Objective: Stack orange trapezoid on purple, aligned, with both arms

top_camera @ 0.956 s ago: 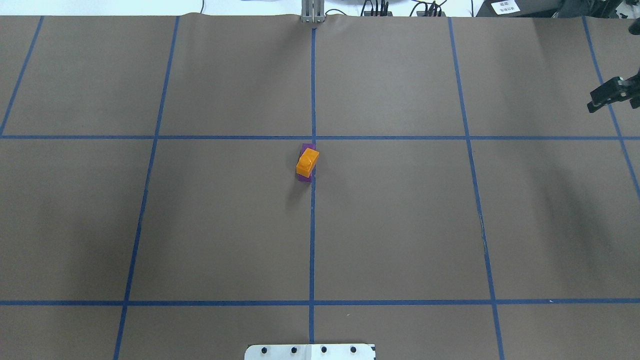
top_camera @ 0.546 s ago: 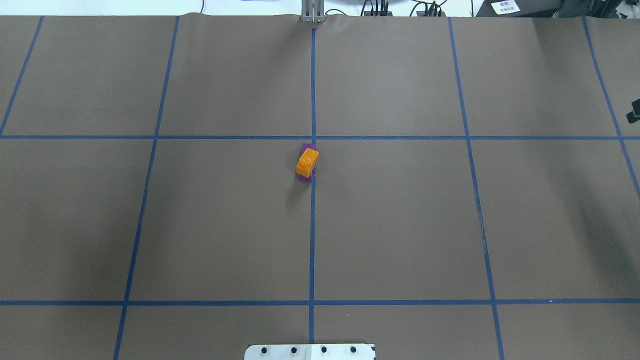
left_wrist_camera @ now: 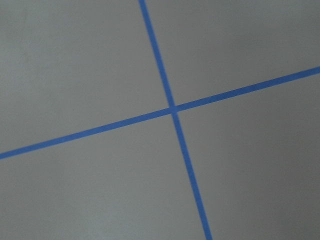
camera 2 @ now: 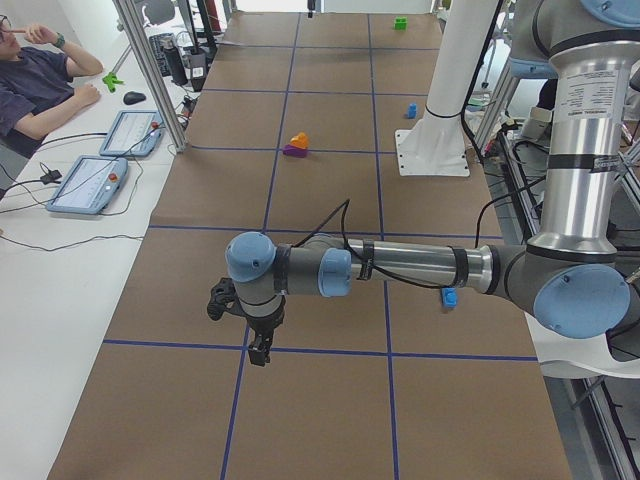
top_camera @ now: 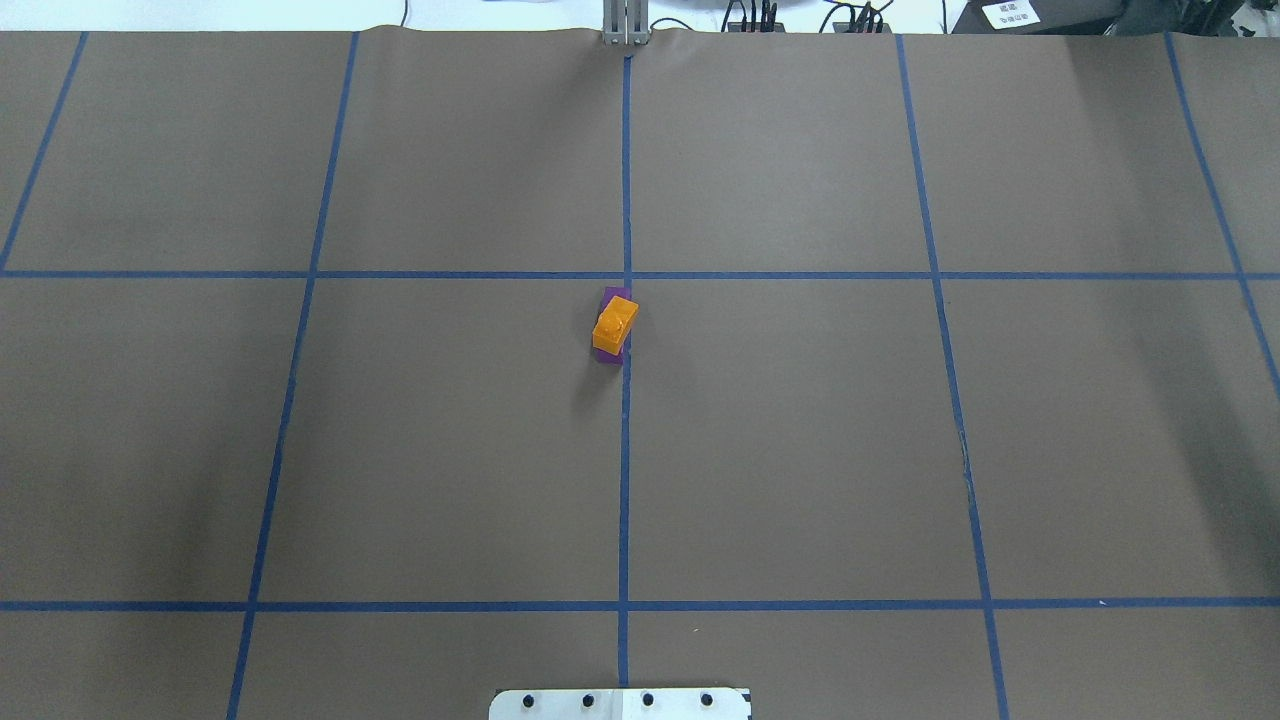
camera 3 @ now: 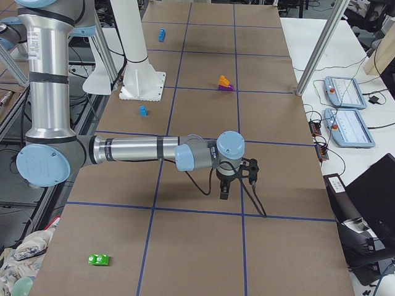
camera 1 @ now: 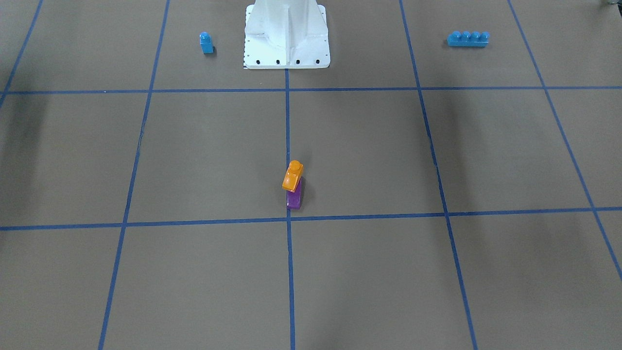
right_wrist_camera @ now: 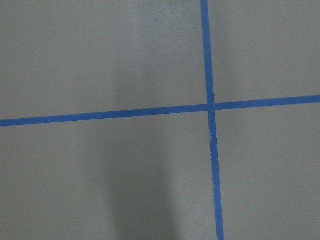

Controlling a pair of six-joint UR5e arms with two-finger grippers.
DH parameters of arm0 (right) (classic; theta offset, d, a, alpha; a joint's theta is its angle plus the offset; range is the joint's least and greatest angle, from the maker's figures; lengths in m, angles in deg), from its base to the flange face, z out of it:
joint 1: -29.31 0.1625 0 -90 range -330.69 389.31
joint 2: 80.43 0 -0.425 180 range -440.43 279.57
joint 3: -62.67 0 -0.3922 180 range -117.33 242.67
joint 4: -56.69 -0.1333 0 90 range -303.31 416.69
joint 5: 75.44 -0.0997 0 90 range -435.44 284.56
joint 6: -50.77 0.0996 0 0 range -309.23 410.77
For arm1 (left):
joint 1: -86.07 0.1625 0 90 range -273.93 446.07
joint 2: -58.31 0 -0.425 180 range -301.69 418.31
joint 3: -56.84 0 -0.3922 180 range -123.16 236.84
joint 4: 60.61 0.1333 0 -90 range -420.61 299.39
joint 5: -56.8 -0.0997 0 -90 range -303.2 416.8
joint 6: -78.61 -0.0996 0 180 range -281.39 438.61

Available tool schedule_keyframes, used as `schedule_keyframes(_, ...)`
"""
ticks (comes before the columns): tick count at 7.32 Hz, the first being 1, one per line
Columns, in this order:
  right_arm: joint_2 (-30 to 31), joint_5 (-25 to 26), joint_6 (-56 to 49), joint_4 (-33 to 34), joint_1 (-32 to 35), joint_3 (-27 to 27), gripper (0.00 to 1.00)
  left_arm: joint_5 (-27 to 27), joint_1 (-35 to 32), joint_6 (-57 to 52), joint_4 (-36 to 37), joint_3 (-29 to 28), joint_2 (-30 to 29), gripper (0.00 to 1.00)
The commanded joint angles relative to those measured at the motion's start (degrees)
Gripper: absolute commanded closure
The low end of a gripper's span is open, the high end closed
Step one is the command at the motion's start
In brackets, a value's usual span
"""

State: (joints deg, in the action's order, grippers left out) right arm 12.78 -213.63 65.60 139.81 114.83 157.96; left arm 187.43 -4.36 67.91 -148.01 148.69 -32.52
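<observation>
The orange trapezoid [top_camera: 615, 323] sits on top of the purple [top_camera: 608, 355] brick near the table's middle, turned slightly off the purple's long axis. The stack also shows in the front view, orange [camera 1: 292, 176] over purple [camera 1: 293, 200]. No gripper touches it. The left gripper [camera 2: 258, 346] hangs over a tape crossing far from the stack, seen only in the exterior left view. The right gripper [camera 3: 223, 193] hangs over the table's other end, seen in the exterior right view and at the top edge of the exterior left view. I cannot tell whether either is open or shut. Both wrist views show only brown table and blue tape.
A small blue one-stud brick [camera 1: 206, 43] and a long blue four-stud brick [camera 1: 468, 39] lie on either side of the white pedestal [camera 1: 286, 34]. A green brick [camera 3: 99, 259] lies near the right end. An operator [camera 2: 35, 85] sits beside the table.
The right gripper has moved out past the right edge of the overhead view. The orange and purple stack has not moved.
</observation>
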Motion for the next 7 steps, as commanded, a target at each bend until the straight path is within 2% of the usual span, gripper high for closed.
schedule_keyframes(1,2.3,-0.4,-3.0,0.7,1.1,-0.2,0.0,0.0,-0.1,0.1,0.0,-0.2,0.0,0.0)
schedule_keyframes(3,3.2,-0.3,-3.2,1.5,1.5,-0.3,0.0,0.0,0.0,0.1,0.0,-0.3,0.0,0.0)
schedule_keyframes(7,0.5,1.0,-14.4,13.3,2.5,-0.3,0.0,0.0,0.1,0.1,-0.1,-0.4,-0.2,0.0)
